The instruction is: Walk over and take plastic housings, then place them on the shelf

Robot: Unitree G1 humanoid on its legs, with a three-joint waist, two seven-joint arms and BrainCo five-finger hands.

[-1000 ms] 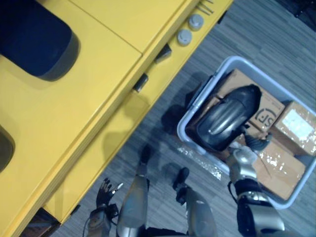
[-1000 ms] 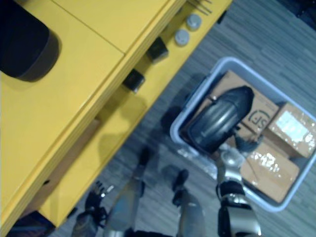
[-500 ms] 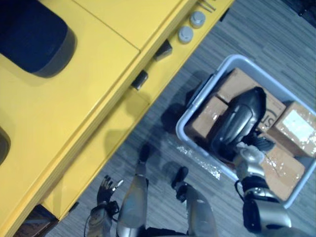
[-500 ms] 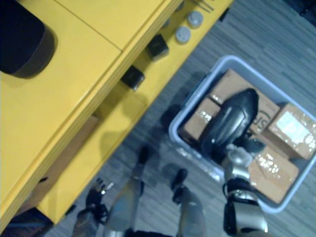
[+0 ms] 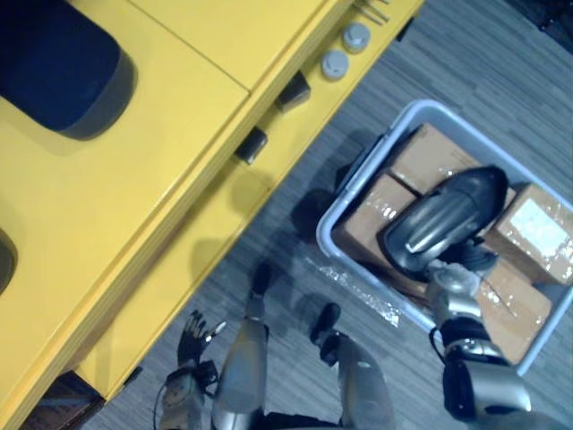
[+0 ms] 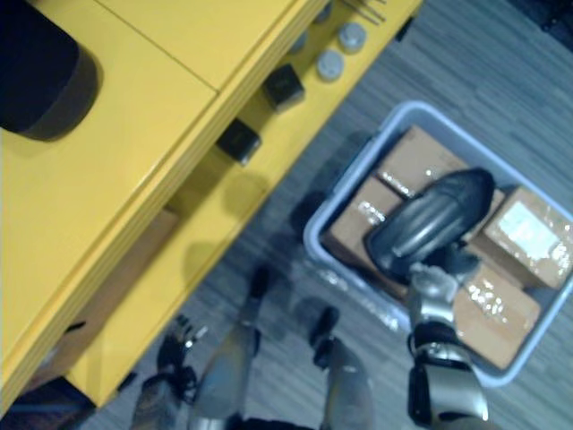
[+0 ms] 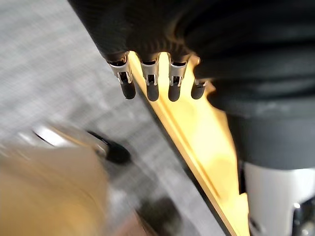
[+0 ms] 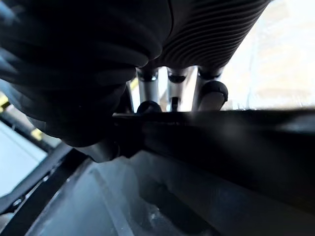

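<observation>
A glossy black plastic housing (image 5: 443, 224) lies tilted across cardboard boxes in a pale grey bin (image 5: 356, 195) on the floor at the right. My right hand (image 5: 455, 279) is at its near lower end. In the right wrist view the fingers (image 8: 173, 93) curl over the housing's rim (image 8: 221, 142), so the hand is shut on it. The yellow shelf (image 5: 179, 152) takes up the left and top, with another dark housing (image 5: 63, 72) lying on its top. My left hand (image 5: 193, 335) hangs low beside the shelf's front, its fingers (image 7: 147, 86) straight and open, holding nothing.
Several taped cardboard boxes (image 5: 533, 228) fill the bin. Two small dark blocks (image 5: 253, 143) and two round grey caps (image 5: 336, 63) sit on the shelf's lower ledge. A crumpled clear plastic sheet (image 5: 358, 288) lies on the striped grey floor beside the bin's near wall.
My right hand's fingers have curled shut on the black housing's rim. The housing has swung round and now points toward the bin's far right. The left hand is unchanged.
</observation>
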